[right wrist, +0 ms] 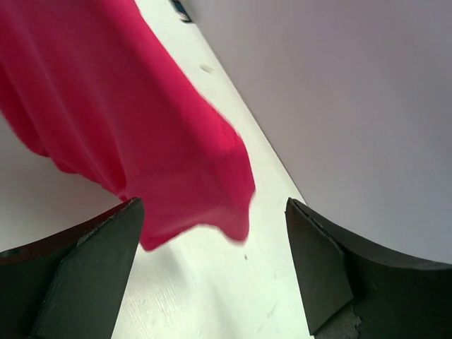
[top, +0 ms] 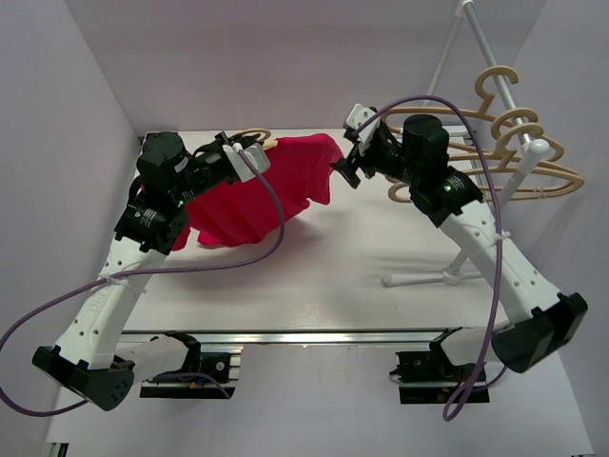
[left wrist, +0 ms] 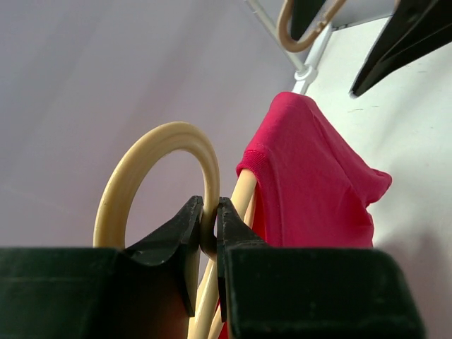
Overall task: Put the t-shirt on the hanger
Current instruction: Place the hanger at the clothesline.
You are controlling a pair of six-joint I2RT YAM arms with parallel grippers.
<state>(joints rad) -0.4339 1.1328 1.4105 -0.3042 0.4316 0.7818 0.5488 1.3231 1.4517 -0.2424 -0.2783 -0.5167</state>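
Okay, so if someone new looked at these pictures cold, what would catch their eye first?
The bright red cloth t-shirt, hanging in the air over the back left of the table, draped on a thin light-tan hanger whose rounded hook the left gripper pinches. Next, the right gripper, open at the shirt's right edge, and the spare tan hangers on the white rack at right.

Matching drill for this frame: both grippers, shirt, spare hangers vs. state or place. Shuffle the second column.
Column 1
1. left gripper
2. right gripper
3. t-shirt
4. spare hangers

Column 2
A. open, holding nothing
B. on the white rack, far right
C. shut on the hook of the hanger
D. red, draped over the held hanger

Pairs: 1-C, 2-A, 3-D, 4-B
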